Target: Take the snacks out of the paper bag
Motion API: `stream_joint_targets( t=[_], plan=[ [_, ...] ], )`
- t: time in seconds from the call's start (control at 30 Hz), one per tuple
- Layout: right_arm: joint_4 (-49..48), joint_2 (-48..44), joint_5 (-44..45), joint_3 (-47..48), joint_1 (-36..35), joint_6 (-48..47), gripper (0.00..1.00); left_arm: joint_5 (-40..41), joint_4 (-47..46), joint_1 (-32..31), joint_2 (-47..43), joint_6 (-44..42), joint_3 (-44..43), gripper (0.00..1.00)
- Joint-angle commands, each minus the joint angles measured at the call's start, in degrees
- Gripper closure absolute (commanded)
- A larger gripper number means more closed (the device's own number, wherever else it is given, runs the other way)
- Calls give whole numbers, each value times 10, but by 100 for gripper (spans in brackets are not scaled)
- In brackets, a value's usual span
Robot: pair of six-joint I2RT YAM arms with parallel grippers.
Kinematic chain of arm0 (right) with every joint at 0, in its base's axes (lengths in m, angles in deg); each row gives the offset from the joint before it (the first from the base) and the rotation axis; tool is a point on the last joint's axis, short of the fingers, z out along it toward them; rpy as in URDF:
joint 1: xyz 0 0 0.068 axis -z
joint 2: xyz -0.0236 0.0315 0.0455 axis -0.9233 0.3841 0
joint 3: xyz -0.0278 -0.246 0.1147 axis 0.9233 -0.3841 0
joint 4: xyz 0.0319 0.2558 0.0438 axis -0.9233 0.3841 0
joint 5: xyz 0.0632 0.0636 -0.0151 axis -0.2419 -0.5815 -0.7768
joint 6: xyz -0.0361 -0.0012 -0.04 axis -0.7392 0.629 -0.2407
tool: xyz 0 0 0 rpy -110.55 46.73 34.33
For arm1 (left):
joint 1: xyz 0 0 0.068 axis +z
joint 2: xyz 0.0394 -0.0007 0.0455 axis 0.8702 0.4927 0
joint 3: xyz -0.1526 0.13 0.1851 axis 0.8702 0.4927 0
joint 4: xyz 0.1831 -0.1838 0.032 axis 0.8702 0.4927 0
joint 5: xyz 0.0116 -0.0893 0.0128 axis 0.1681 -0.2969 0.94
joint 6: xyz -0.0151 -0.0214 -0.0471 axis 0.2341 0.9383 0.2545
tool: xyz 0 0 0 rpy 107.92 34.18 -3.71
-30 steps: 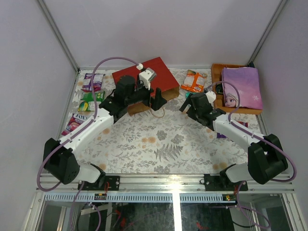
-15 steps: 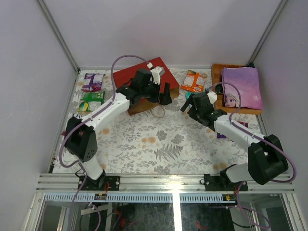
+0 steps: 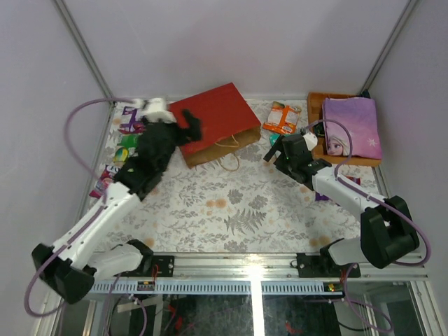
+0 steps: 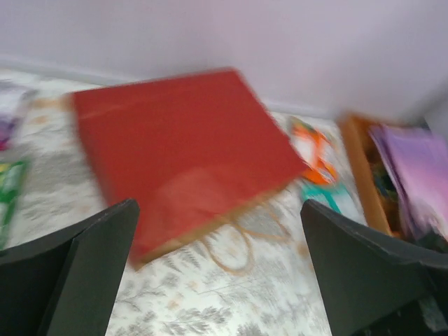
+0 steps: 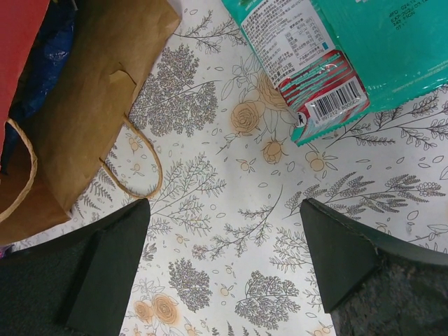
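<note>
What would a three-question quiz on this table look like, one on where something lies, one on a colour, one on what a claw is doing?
1. Where does the orange packet lie?
A. Between the paper bag and the wooden tray
B. Inside the paper bag
C. In the wooden tray

2. What colour is the packet just ahead of the right gripper?
A. Yellow
B. Teal
C. Black

3. How does the right gripper stand?
A. Shut on the paper bag
B. Shut on a packet
C. Open, holding nothing

Answers:
1 A: the top view shows it lying in the gap between bag and tray.
2 B: the teal packet fills the top of the right wrist view.
3 C: its fingers stand wide apart with only tablecloth between them.
</note>
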Motion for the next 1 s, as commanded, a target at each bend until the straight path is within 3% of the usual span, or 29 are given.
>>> stream_joint_targets(
  t=[0.0, 0.03, 0.07, 0.17, 0.27, 0.6, 0.97],
  plan=[
    [-21, -17, -13, -3, 6, -12, 4, -123, -102, 217, -59, 184, 144, 0],
    [-21, -18, -11, -3, 6, -14, 3, -178, -98, 243, -50, 159, 137, 0],
    [-21, -19, -9, -4, 6, -15, 3, -165, -66, 238, -33, 144, 116, 0],
    [-29, -19, -11, -7, 8, -13, 3, -67, -7, 151, 14, 83, 58, 0],
    [-29, -16, -17, -6, 8, -12, 3, -7, -7, 58, 51, 26, 39, 0],
    [-25, -19, -11, -15, 11, -19, 3, 24, 45, -43, 172, 11, -34, 0],
    [-35, -9, -30, -21, 14, -33, 3, 80, 22, -122, 212, -135, -27, 0]
  ],
)
